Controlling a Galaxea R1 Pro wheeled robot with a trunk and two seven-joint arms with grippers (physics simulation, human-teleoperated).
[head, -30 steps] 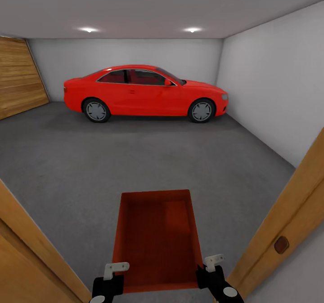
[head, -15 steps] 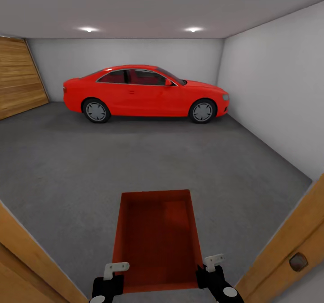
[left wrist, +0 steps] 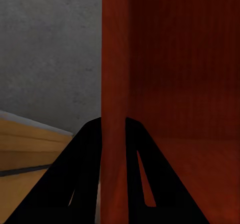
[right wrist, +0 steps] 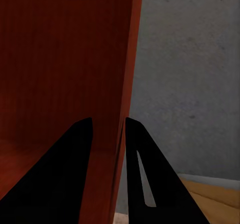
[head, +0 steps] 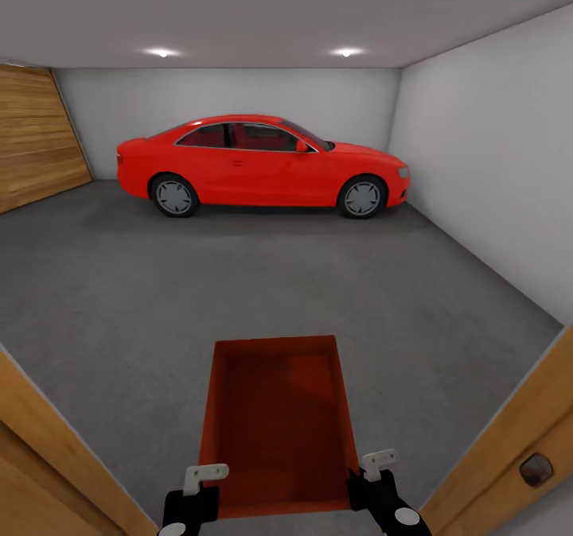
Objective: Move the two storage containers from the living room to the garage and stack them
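Orange-red storage container (head: 278, 425) — near wall in view — between both grippers.

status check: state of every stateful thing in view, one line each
bin: upright, open-topped, empty, held off the floor by both claws
left claw: shut on the bin's side wall
right claw: shut on the bin's opposite side wall
car: parked at the back wall, doors closed
garage door: closed
ceiling lights: on
doorway door: open, at the right of the head view
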